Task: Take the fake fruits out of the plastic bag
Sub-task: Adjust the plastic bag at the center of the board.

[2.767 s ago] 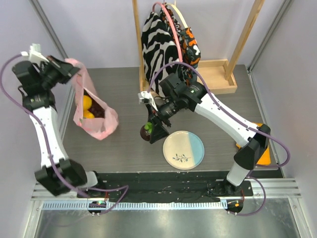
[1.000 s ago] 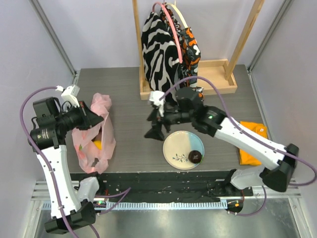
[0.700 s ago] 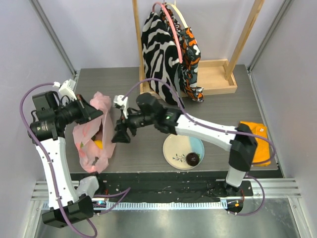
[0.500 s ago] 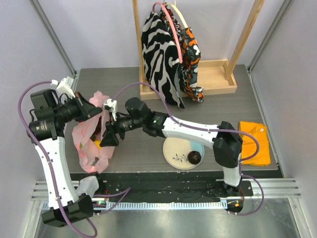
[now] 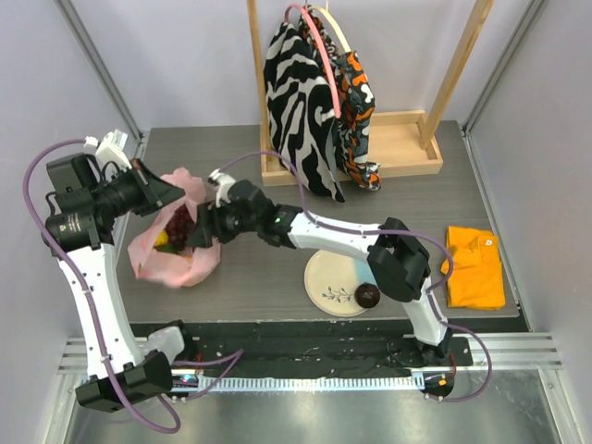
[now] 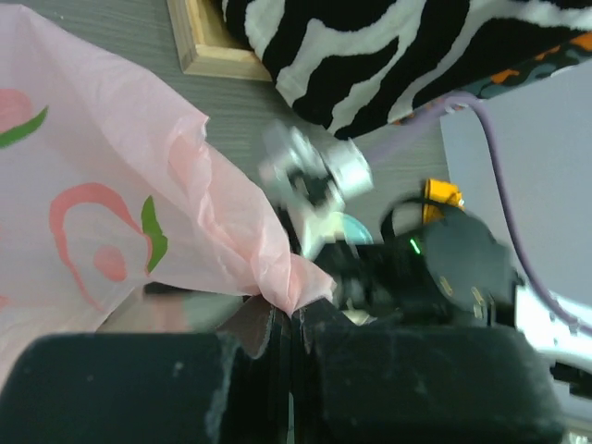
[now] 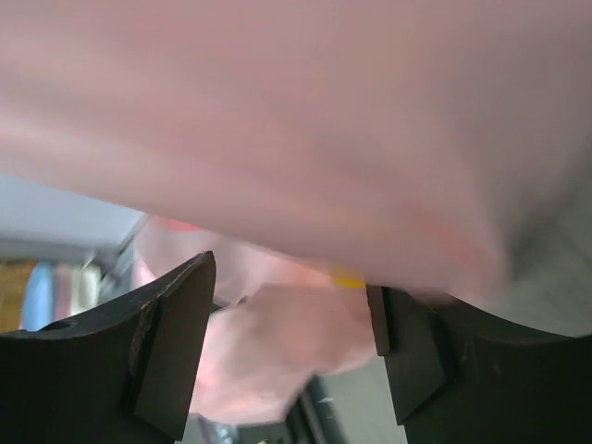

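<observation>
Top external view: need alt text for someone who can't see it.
The left gripper pinches the rim of the pink plastic bag at left, while the right gripper reaches across to its mouth, where yellow and dark fruits show. A maroon fruit lies on the plate; a zebra-striped bag hangs behind, an orange cloth at right.

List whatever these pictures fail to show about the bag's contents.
- Top view: fruit count inside the plastic bag; pink film and the right jaws cover all but a yellow fruit, dark red grapes, a green fruit and a bit of orange.
- Right wrist view: blur hides whether the jaws reach any fruit.
- Left wrist view: bag's inside, behind its own film.
</observation>
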Action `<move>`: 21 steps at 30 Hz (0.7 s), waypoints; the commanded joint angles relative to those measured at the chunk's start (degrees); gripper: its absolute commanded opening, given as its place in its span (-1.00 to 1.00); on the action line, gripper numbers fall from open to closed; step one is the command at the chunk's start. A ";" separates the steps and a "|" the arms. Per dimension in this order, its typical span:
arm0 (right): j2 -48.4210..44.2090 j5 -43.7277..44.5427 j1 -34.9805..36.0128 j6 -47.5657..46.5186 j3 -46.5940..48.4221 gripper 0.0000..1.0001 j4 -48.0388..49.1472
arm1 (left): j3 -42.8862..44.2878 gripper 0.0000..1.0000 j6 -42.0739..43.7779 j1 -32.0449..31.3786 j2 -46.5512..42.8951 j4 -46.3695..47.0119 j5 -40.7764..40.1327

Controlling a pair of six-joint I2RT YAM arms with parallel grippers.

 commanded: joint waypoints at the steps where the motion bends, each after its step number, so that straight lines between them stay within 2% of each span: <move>1: -0.28 17.60 -7.91 4.74 0.32 0.49 -12.21 | 7.23 -1.00 4.40 0.11 -0.33 -4.23 2.85; 2: -1.59 18.40 -8.97 4.13 -0.48 0.49 -13.61 | 8.02 -1.00 8.16 0.11 -0.51 -6.42 2.94; 6: -8.44 22.27 -12.23 -1.58 -7.50 0.51 -15.39 | 8.21 -1.00 14.51 0.11 -3.58 -18.72 2.23; 9: -16.15 21.49 -12.32 -11.06 -16.98 0.51 -13.28 | 2.07 -1.00 15.40 0.11 -8.23 -23.21 5.21; 11: -20.48 20.70 -12.23 -13.71 -23.85 0.50 -12.75 | -4.43 -1.00 14.27 0.20 -12.10 -23.32 6.80; 14: -29.00 11.49 -12.06 -19.50 -28.69 0.42 -11.00 | -10.66 -1.00 10.58 1.08 -16.40 -20.17 8.03; 17: -34.29 3.22 -10.66 -24.34 -28.70 0.29 -9.33 | -14.11 -1.00 7.50 1.69 -18.60 -15.68 5.24; 21: -33.34 0.22 -5.66 -27.95 -25.54 0.22 -7.13 | -16.40 -1.00 5.65 1.78 -20.45 -13.13 0.22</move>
